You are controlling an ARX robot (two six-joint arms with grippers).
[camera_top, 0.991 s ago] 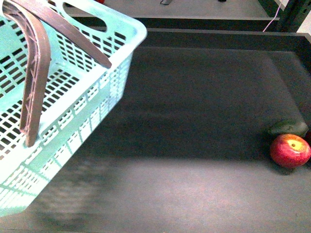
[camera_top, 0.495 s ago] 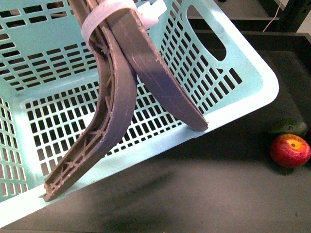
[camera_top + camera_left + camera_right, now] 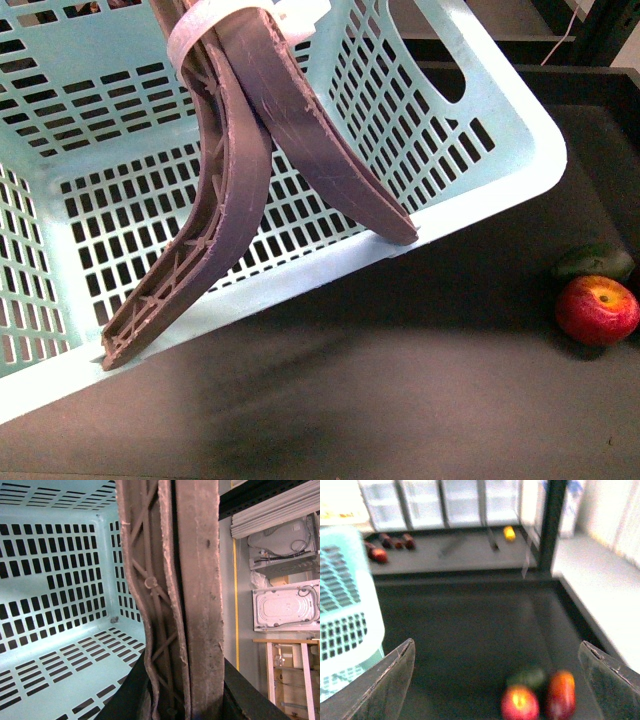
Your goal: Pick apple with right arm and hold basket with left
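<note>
L hand [image 3: 182,696] clamps basket [image 3: 528,160] | R hand [image 3: 496,645] spread | apple [image 3: 597,310] by grn fruit [image 3: 592,262]

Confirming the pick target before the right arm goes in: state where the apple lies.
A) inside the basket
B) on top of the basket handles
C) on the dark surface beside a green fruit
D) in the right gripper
C: the apple rests on the dark surface close by the green fruit, outside the basket, and the right gripper is open and holds nothing.
</note>
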